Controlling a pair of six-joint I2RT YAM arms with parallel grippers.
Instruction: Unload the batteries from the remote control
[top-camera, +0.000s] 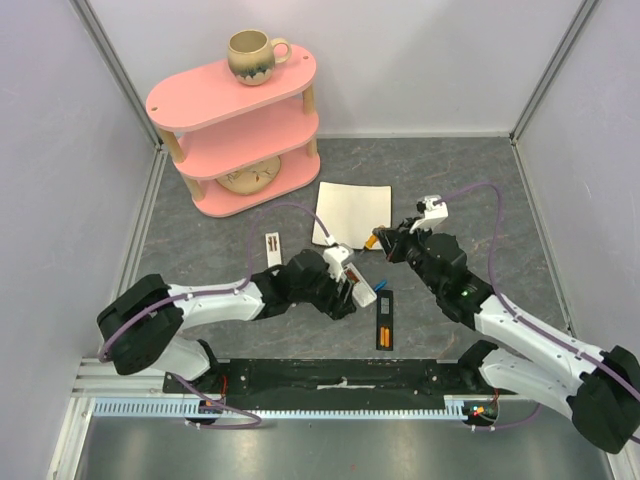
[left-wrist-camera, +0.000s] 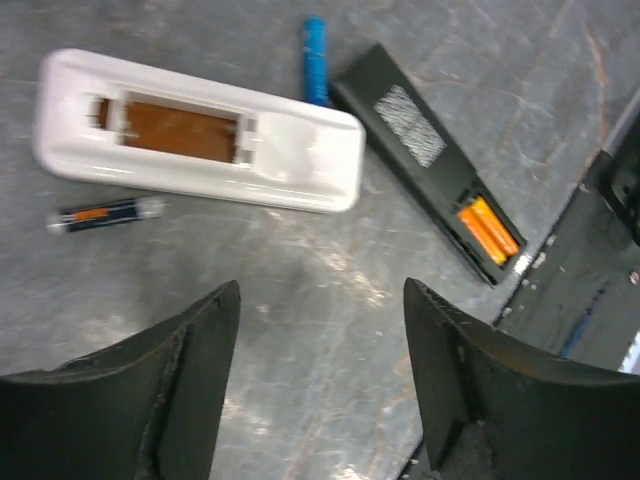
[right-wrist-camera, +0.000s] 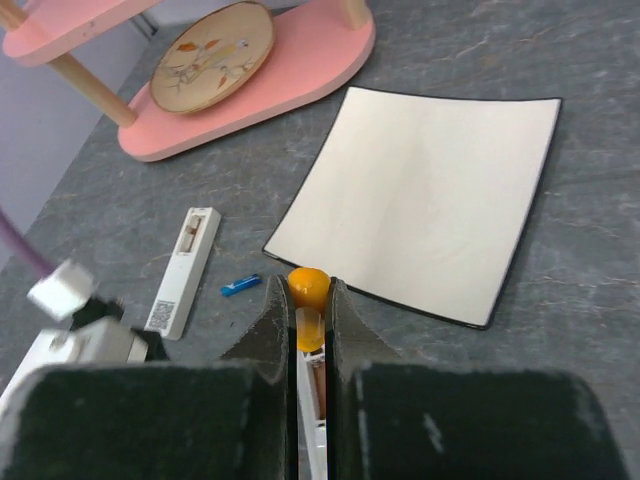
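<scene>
- Left arm: glossy white link shells between bulky matte-black joint housings.
- Right arm: same white-and-black build, with a small green light on a black segment.
- Thin purple cable looped along the left arm, and a second purple cable arched over the right.
- White bracket at the right wrist.
- Left fingers: dark, wedge-shaped, tapering to blunt tips, with scuffed greyish edges.
- Right fingers: black, narrow, smooth-sided.
- Long black base plate under both arms, with small orange-red connectors near its ends.
</scene>
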